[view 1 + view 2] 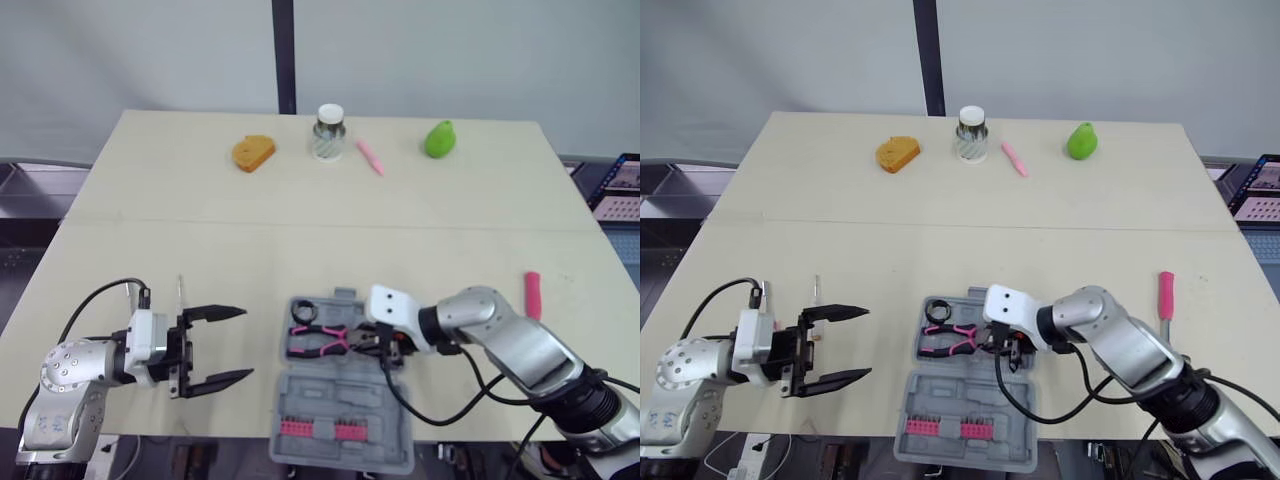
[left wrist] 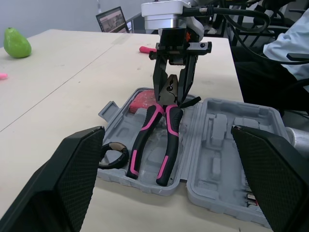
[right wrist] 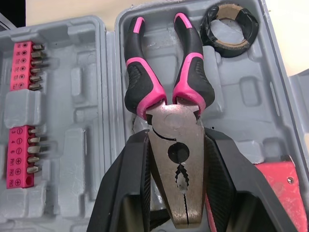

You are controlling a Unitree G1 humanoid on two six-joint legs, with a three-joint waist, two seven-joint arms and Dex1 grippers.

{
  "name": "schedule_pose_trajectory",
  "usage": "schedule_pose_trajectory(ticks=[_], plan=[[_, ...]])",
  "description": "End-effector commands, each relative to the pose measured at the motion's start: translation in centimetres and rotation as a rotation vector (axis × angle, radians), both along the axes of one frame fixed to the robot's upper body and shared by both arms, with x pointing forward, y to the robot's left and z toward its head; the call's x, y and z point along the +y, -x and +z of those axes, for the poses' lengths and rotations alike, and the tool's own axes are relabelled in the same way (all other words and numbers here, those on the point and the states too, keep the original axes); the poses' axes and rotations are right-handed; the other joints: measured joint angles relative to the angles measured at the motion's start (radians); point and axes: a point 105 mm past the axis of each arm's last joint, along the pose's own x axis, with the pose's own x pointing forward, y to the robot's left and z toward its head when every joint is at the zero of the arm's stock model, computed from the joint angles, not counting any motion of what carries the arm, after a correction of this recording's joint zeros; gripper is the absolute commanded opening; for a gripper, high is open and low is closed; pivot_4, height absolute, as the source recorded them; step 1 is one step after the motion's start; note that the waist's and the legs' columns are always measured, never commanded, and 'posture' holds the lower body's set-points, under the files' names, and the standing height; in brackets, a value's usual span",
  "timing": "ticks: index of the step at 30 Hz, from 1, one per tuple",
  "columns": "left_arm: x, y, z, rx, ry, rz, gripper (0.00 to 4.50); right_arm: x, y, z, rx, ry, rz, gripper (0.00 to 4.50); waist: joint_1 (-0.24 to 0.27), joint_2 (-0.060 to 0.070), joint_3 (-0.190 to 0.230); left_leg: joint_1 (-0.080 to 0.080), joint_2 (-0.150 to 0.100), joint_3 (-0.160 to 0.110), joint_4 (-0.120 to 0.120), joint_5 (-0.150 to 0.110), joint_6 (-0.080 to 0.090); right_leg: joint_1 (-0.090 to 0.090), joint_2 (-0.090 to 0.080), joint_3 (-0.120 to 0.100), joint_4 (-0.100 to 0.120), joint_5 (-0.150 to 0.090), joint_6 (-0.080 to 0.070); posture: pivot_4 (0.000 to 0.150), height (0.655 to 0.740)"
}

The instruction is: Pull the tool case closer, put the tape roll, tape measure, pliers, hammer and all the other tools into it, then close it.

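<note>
Right gripper jaws pinching pliers by the head, inside open case.

Worktop: case open flat at near edge, between the two grippers. Pliers in the far half, pink handles down in the tray and pointing to robot's left, steel head clamped flank to flank between the right jaws, jaw tips up near the pivot. Probably stiff and heavy for their size. Smooth steel may slip and handles could swing at the hinge, so head close to pivot looks the sound hold. Left gripper jaws spread wide, empty, just left of case, not touching. Tape roll in tray corner just beside handle ends. Red tool beside the head, likely tape measure. Pink-handled tool out on worktop, right of case.
</note>
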Motion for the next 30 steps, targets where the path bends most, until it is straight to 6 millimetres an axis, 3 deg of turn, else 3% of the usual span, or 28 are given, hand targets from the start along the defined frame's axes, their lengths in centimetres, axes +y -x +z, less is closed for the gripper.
schedule_pose_trajectory(ticks=[1,30], plan=[[-0.26,0.42,0.73,-0.025,-0.007,-0.018,4.5,0.36,0.22,0.5,-0.013,-0.025,0.012,0.98,0.0,0.0,0.0,0.0,0.0,0.0,0.0,0.0,0.0,0.0,0.0,0.0,0.0,0.0,0.0,0.15,0.695],[-0.14,0.57,0.77,-0.01,-0.009,-0.012,4.5,0.59,0.61,-0.5,0.015,-0.053,-0.008,0.98,-0.002,0.0,0.0,0.0,0.0,0.0,0.0,0.0,0.0,0.0,0.0,0.0,0.0,0.0,0.0,0.15,0.695]])
